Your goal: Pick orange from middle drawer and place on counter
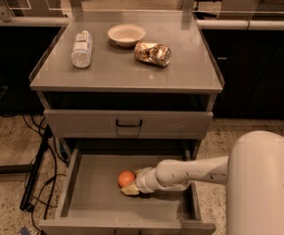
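The orange (126, 178) lies on the floor of the open middle drawer (95, 199), left of centre. My gripper (131, 182) reaches into the drawer from the right on a white arm. Its pale fingers (130, 190) sit against the lower right of the orange and are closed, but not around it. The orange rests low on the drawer floor. The counter (122, 70) is the grey top of the cabinet above.
On the counter stand a lying plastic bottle (82, 49), a white bowl (126, 34) and a shiny foil snack bag (153, 53). The upper drawer front with a black handle (129, 124) is closed. Cables (41, 180) lie on the floor at left. My white body (264, 185) fills the lower right.
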Robot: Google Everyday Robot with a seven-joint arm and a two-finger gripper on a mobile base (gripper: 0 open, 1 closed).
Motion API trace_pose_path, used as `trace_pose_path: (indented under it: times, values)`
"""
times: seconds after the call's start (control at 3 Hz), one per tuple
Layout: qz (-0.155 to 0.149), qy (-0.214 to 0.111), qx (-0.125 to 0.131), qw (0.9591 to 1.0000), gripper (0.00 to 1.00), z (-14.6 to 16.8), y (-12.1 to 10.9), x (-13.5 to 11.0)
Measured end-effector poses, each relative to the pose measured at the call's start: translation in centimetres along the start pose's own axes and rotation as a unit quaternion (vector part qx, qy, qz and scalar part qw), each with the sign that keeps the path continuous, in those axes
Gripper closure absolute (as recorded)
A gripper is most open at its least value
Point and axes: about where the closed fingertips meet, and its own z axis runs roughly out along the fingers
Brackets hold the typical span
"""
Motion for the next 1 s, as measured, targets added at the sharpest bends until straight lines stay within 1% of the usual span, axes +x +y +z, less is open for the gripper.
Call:
trace_pose_path:
  times: [0.33,0.67,1.0]
  values:
    - [0.0,0.009,-0.002,1.0,1.0,-0.3,0.2,0.1]
    - [-0.002,0.009,-0.007,0.9999,1.0,-2.0,0.6,0.0]
    - [-0.003,-0.008,-0.009,0.9999,1.0,-4.7,0.7,-0.6]
